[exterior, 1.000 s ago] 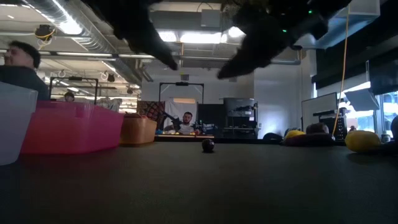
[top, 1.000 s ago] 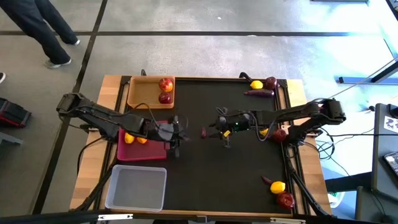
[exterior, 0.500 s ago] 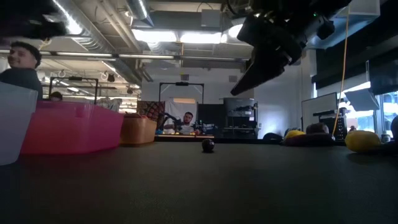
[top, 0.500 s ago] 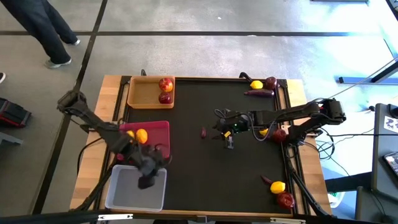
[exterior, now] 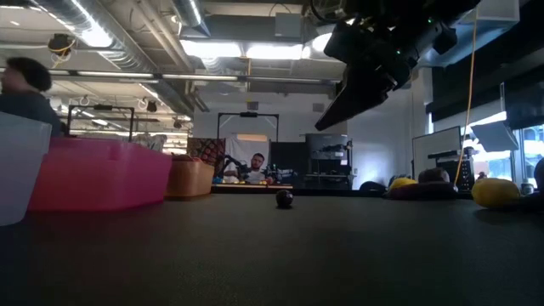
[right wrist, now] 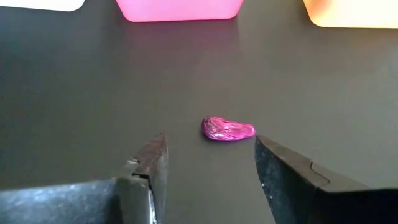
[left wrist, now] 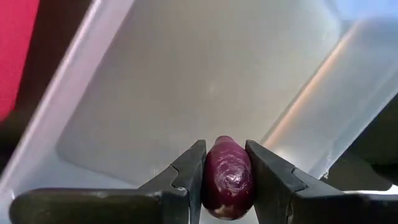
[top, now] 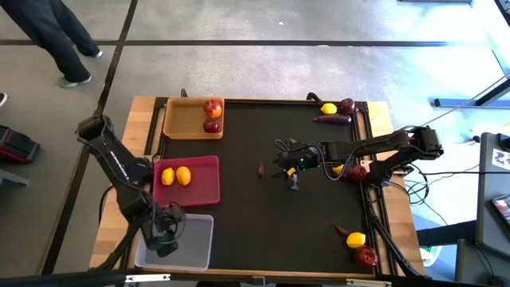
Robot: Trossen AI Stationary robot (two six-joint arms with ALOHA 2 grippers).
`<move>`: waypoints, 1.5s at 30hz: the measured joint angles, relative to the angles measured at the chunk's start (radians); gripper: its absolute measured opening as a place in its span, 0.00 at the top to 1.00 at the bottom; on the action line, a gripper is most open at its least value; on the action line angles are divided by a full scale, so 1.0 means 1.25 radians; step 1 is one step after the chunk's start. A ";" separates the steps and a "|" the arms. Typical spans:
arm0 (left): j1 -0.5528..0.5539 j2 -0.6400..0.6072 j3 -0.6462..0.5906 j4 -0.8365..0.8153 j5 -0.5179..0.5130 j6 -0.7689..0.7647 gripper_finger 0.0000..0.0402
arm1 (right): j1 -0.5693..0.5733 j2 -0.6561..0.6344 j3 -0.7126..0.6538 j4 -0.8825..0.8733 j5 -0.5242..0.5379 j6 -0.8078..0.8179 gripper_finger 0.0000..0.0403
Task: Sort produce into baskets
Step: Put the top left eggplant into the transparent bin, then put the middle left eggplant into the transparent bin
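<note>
**Sorting produce: one root carried, one on the mat**

Viewing from above, I see the black table [top: 263, 223] with three trays along its left side: the tan tray [top: 182, 121] holding two apples [top: 212, 108], the pink tray [top: 203, 185] holding two lemons [top: 183, 175], and the translucent tray [top: 195, 239] nearest the front edge. My left gripper [top: 166, 239] hangs over the translucent tray; the left wrist view shows its fingers [left wrist: 186, 171] pinching a dark-purple root [left wrist: 228, 177] endwise above the tray's pale floor. My right gripper [top: 292, 182] hovers above mid-table with its fingers [right wrist: 149, 162] spread wide. A second loose root [right wrist: 227, 129] lies on the mat just beyond them, between the right gripper and the pink tray. More produce rests by the table's right side: a lemon, an apple and a root at the far corner [top: 335, 110], another such cluster at the near corner [top: 357, 243].
</note>
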 joint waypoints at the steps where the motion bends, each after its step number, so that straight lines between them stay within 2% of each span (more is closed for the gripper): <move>1: -0.010 0.000 -0.005 0.000 0.001 -0.019 0.75 | 0.000 0.000 0.000 0.000 0.000 0.000 0.52; 8: -0.045 0.000 -0.043 -0.047 0.065 -0.106 0.75 | 0.000 0.000 0.000 0.000 0.029 0.000 0.52; 13: -0.049 0.000 -0.057 -0.094 0.102 -0.116 0.74 | 0.000 0.000 0.000 0.000 0.033 0.000 0.52; 16: -0.048 0.000 -0.057 -0.127 0.102 -0.120 0.68 | 0.000 0.000 0.000 0.000 0.033 0.000 0.52; 23: -0.048 0.000 -0.057 -0.141 0.112 -0.132 0.47 | 0.000 0.000 0.000 0.000 0.033 0.000 0.52; 28: -0.045 0.000 -0.033 -0.138 0.112 -0.102 0.43 | 0.000 0.000 0.000 0.000 0.033 0.000 0.52; 31: -0.034 -0.011 -0.004 -0.146 0.058 -0.071 0.44 | 0.000 0.000 0.000 0.000 0.033 0.000 0.52; 36: 0.000 -0.052 0.047 -0.141 -0.090 -0.009 0.46 | 0.000 0.021 0.000 0.015 0.021 0.001 0.52; 41: 0.042 -0.080 0.058 -0.138 -0.242 0.059 0.47 | 0.000 0.087 0.000 0.109 0.021 0.024 0.52; 45: 0.078 -0.082 0.058 -0.137 -0.311 0.105 0.47 | 0.000 0.133 0.000 0.187 0.032 0.063 0.52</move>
